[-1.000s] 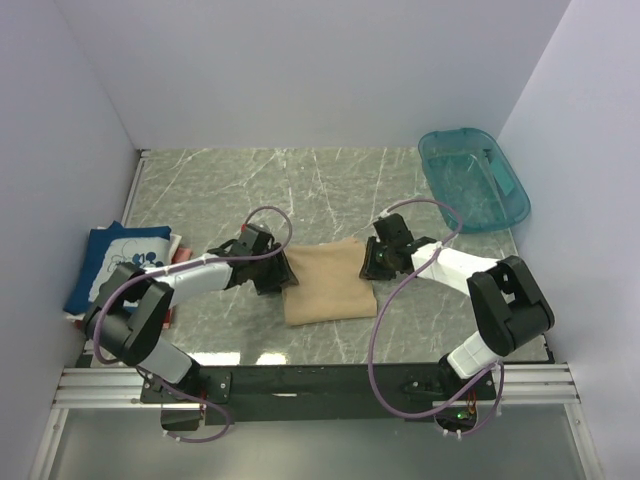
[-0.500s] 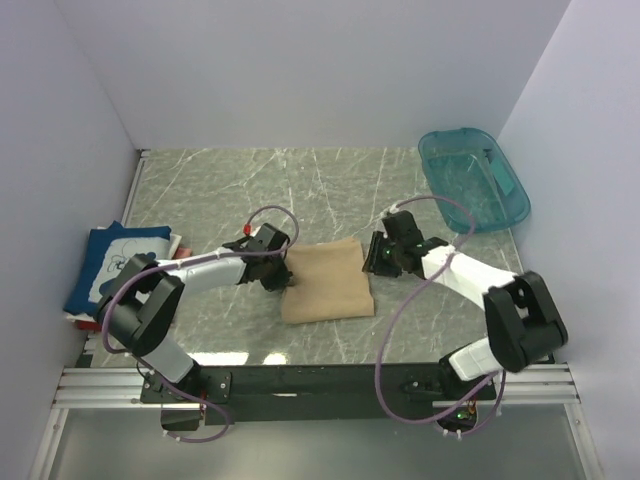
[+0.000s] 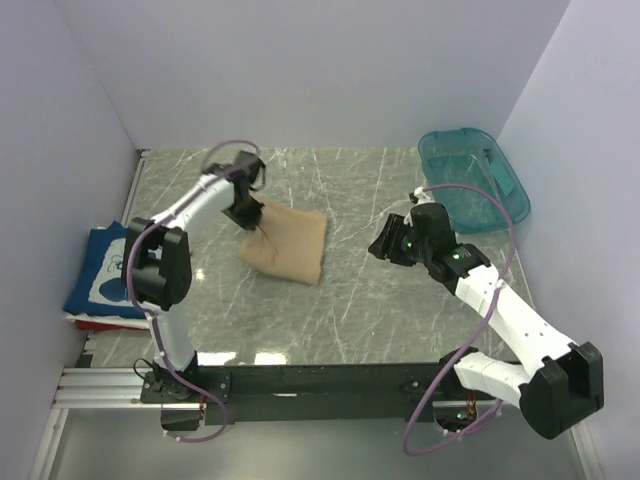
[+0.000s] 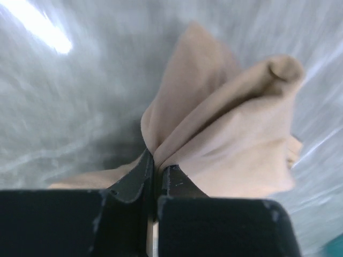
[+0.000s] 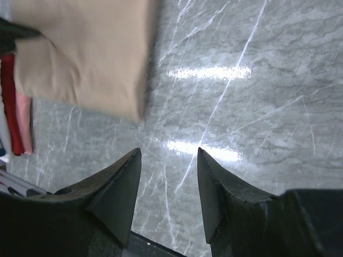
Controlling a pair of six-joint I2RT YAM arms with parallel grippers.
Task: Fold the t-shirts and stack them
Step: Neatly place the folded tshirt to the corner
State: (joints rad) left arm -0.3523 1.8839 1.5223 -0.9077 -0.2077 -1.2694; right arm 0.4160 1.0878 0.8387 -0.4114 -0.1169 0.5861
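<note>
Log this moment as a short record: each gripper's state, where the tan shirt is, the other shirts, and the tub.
left gripper: shut on the tan t-shirt, pinching a bunched edge
right gripper: open, empty, over bare table
tan t-shirt: folded, left of centre, apart from the other shirts
navy t-shirt: at the left edge, white, red and pink t-shirts showing beneath it
teal tub: far right corner

At least five t-shirts, it seems: a tan t-shirt (image 3: 290, 245) in the middle, a navy t-shirt (image 3: 105, 265) at the left, white, red and pink t-shirts (image 5: 7, 96) barely showing beneath it. One teal tub (image 3: 440, 172), far right.
</note>
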